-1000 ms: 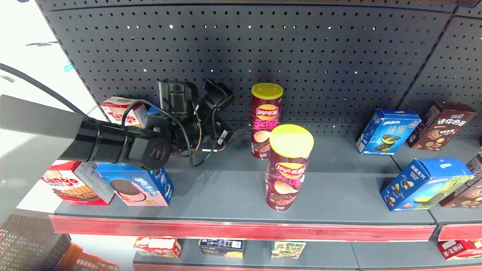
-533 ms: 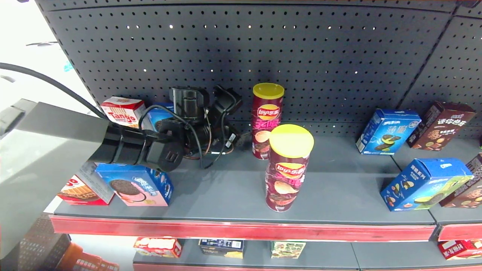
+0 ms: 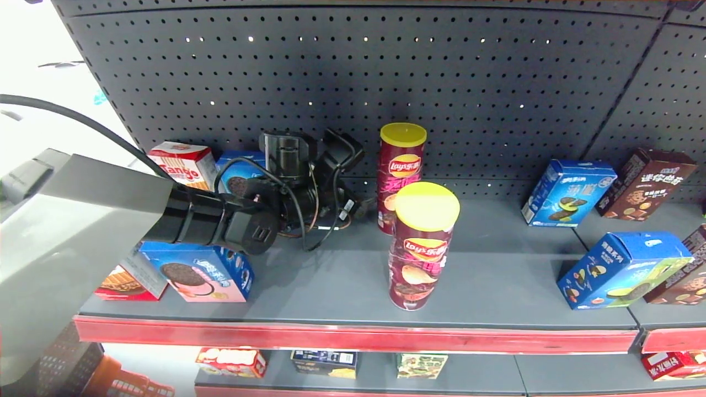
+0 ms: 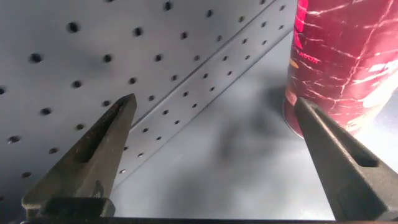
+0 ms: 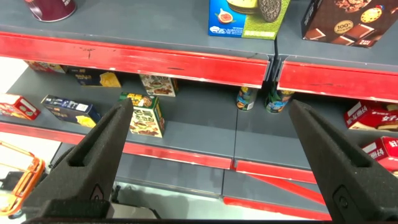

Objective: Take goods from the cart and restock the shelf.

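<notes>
- Rear chip can (image 3: 402,176): a cylinder standing upright with its long axis vertical. It has a yellow lid on top and a glossy maroon printed wrap, and it sits at the back of the shelf (image 3: 331,286), close to the pegboard.
- Front chip can (image 3: 422,245): same shape and make, also upright with the yellow lid up. It stands nearer the shelf's front edge, just in front of the rear can and partly covering its base in the head view.
- Left gripper (image 4: 214,102): the jaws are spread wide and hold nothing. The dark tapered fingers (image 4: 99,149) point along the shelf floor toward the back panel. The rear can's lower wall is just beside one fingertip, outside the gap; contact cannot be told.
- Left arm: it lies roughly level across the shelf from the left, above the blue cookie box (image 3: 201,273), with the wrist and loose cables next to the rear can.
- Right gripper (image 5: 211,106): it is wide open and empty, and faces the lower shelves.
- Shelf: a matte grey metal deck with a red front strip (image 3: 353,336).
- Pegboard (image 3: 353,82): a dark, perforated back panel.
- Red wafer box (image 3: 185,162): cardboard, at the rear left.
- Blue boxes (image 3: 623,270): cardboard, at the right, tilted.
</notes>
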Robot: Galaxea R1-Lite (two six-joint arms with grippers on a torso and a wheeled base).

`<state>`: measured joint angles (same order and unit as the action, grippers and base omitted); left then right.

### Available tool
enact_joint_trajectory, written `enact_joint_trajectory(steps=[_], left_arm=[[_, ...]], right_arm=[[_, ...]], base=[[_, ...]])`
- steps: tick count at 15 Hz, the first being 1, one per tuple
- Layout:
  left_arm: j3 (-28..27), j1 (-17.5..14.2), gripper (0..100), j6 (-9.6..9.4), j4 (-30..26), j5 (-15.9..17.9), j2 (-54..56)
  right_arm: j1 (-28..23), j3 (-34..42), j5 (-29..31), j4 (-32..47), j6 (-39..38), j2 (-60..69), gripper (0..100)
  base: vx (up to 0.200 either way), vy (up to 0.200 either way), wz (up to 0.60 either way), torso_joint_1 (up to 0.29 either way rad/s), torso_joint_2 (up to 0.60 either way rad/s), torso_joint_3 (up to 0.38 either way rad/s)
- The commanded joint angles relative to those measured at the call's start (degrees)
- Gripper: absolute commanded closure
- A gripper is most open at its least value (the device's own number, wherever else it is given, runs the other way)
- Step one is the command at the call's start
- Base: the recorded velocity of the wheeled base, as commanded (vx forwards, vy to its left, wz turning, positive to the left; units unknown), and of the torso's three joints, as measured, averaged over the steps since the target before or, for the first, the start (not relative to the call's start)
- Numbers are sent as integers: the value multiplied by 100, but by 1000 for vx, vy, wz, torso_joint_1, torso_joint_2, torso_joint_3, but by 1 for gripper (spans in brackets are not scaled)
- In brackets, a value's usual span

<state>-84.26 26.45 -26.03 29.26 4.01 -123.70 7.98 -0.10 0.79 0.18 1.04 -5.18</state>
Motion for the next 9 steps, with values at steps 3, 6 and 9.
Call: enact_joint_trajectory(steps=[3,6,9], left_arm=[[-3,-97,0,115,27,-6,118],[120,-299,0,414,106,-50,663],[551,-272,0,775,71,-243,1463]], right_arm=[[1,1,0,-1,2,-9,0],[1,1,0,-1,2,-9,0],[1,1,0,-1,2,-9,0]], base=[[0,0,0,0,0,0],[0,0,0,0,0,0],[0,0,0,0,0,0]])
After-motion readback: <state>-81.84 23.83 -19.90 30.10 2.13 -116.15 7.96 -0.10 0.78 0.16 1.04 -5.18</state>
